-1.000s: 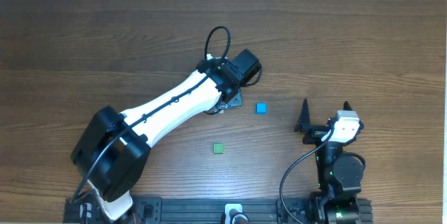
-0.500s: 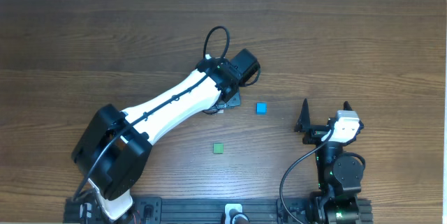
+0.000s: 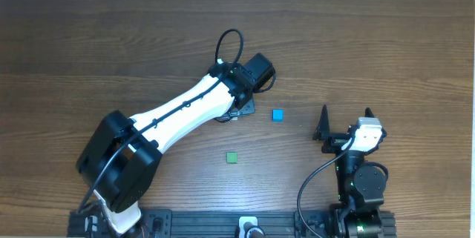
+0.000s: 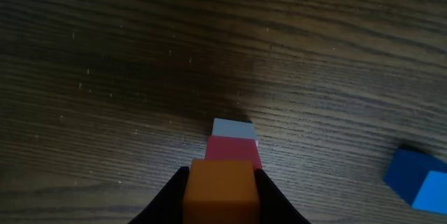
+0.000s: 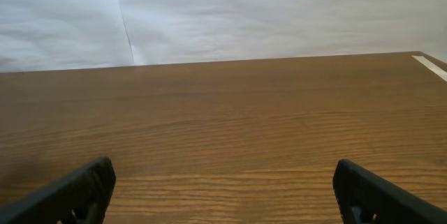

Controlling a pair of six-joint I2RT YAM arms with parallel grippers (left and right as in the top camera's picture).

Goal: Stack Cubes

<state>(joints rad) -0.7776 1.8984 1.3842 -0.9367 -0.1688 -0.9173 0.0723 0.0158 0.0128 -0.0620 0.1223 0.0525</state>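
Note:
In the left wrist view my left gripper [image 4: 220, 196] is shut on an orange cube [image 4: 219, 190], held just above a red cube [image 4: 233, 148] that sits on a grey cube [image 4: 235, 128]. A blue cube [image 4: 420, 176] lies off to one side. From above, the left gripper [image 3: 239, 107] hangs at the table's middle, hiding that stack, with the blue cube [image 3: 277, 115] just to its right and a green cube [image 3: 232, 158] nearer the front. My right gripper [image 3: 346, 124] rests open near its base, at the right.
Bare wooden table [image 3: 371, 38] all around. The right wrist view looks across the tabletop [image 5: 230, 126] toward a white wall, its two fingertips [image 5: 77, 189] spread wide.

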